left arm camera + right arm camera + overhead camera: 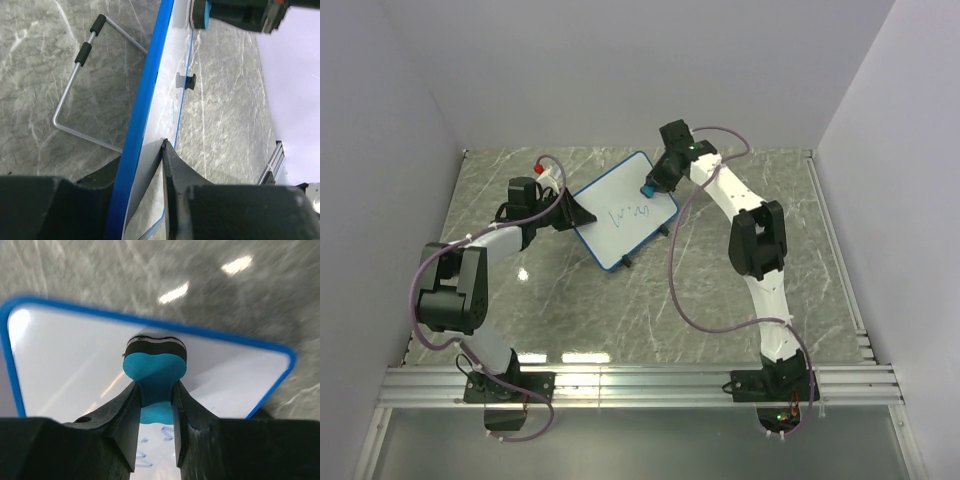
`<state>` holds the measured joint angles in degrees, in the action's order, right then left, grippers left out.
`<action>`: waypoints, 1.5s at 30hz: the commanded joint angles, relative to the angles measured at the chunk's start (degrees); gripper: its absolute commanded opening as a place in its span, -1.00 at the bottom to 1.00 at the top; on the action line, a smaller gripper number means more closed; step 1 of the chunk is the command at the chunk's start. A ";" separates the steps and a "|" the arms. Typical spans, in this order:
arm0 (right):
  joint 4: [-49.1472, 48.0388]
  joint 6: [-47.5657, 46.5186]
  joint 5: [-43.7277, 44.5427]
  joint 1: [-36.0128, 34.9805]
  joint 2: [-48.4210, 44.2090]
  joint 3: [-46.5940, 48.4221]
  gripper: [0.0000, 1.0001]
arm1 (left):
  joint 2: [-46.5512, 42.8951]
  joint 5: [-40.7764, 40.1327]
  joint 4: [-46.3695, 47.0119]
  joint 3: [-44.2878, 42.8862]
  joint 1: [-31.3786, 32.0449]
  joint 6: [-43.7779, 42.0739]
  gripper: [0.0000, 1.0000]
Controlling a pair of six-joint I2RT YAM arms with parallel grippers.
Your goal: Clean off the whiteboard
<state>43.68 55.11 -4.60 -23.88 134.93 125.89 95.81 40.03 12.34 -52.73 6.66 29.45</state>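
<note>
The whiteboard [623, 213], white with a blue rim, lies tilted at the table's middle back with dark scribbles [630, 213] near its centre. My left gripper [572, 212] is shut on the board's left edge; in the left wrist view [159, 150] its fingers pinch the blue rim [150, 85]. My right gripper [652, 183] is shut on the blue-black eraser [647, 188] and holds it on the board's upper right part. In the right wrist view the eraser [155, 365] is squeezed between the fingers [125, 415], above the board [65, 365], with blue scribbles [167, 432] below it.
A red-capped fitting sits at the back left, on the left arm's wrist. The board's wire stand [80, 80] with black grips sticks out beneath it. Grey walls close in the marble table on three sides; an aluminium rail [640, 380] runs along the near edge.
</note>
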 commanded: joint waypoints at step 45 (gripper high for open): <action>0.53 0.70 -2.95 -1.24 2.26 -4.43 -1.00 | 0.96 -6.63 -6.71 0.88 1.52 -4.84 -0.99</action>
<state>49.47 54.94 -13.65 -22.85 133.16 118.34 95.96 39.42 12.73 -52.73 7.01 29.15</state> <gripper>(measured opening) 0.342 0.264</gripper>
